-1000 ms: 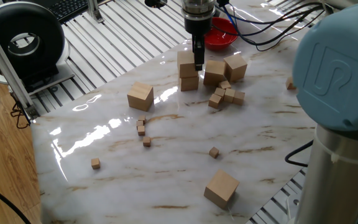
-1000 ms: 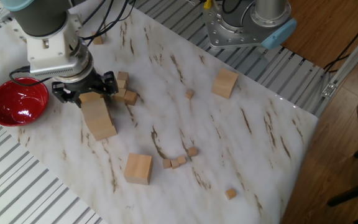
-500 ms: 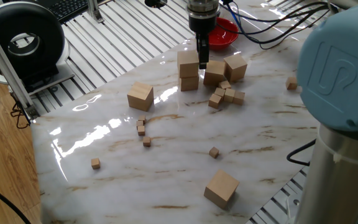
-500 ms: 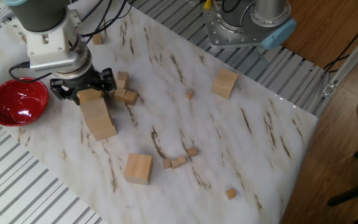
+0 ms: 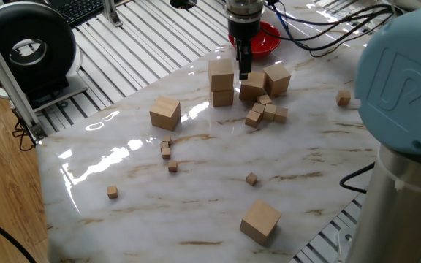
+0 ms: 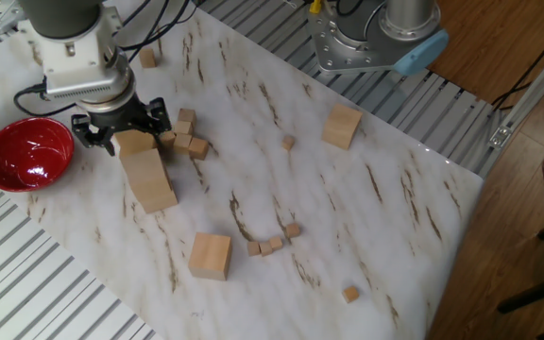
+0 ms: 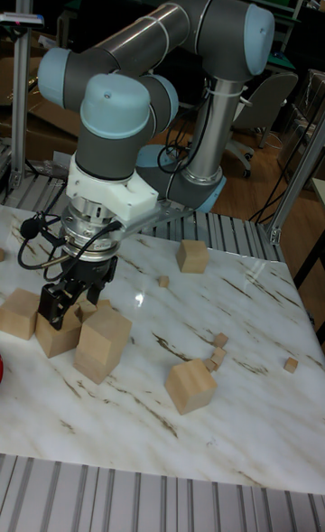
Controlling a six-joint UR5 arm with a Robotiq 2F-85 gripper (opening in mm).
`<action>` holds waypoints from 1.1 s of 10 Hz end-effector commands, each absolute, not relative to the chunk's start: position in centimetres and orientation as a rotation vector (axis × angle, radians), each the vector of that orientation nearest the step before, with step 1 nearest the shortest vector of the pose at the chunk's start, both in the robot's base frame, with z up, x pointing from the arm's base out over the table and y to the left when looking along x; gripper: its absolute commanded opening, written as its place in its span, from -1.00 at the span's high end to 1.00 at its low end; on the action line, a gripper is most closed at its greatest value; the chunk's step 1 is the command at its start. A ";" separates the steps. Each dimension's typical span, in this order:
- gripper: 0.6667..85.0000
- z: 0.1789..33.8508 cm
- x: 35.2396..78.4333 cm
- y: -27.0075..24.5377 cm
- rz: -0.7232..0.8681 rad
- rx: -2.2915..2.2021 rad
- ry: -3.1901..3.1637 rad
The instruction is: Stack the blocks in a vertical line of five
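Two blocks make a short stack (image 5: 222, 84) (image 6: 149, 177) (image 7: 102, 342) on the marble table. My gripper (image 5: 243, 69) (image 6: 121, 134) (image 7: 69, 304) hangs open right beside the stack's top, its fingers spread over another block (image 5: 252, 86) (image 7: 57, 335) that rests on the table against the stack. Nothing is held. A further block (image 5: 277, 79) (image 7: 18, 312) sits just beyond. Single blocks lie apart: one to the left (image 5: 165, 113) (image 6: 210, 256) and one at the near edge (image 5: 260, 221) (image 6: 343, 126).
A red bowl (image 5: 263, 40) (image 6: 25, 156) stands behind the gripper. Tiny wooden cubes cluster next to the stack (image 5: 267, 111) (image 6: 189, 142) and lie scattered mid-table (image 5: 168, 150). My own arm's base (image 6: 376, 38) stands at the table edge.
The gripper has shifted slightly away from the stack toward the red bowl. The top block stays on the stack and no block has moved.
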State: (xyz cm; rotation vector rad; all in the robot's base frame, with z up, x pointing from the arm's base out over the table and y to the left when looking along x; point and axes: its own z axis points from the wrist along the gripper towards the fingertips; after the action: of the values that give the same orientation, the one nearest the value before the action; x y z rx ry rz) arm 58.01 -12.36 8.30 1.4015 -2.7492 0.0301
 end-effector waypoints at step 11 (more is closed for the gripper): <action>-0.87 10.2 57.1 -17.0 0.243 1.454 -2.693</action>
State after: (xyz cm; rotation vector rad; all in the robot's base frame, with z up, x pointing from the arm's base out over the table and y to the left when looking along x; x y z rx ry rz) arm 57.15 -16.76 9.32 1.4459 -2.6823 0.2219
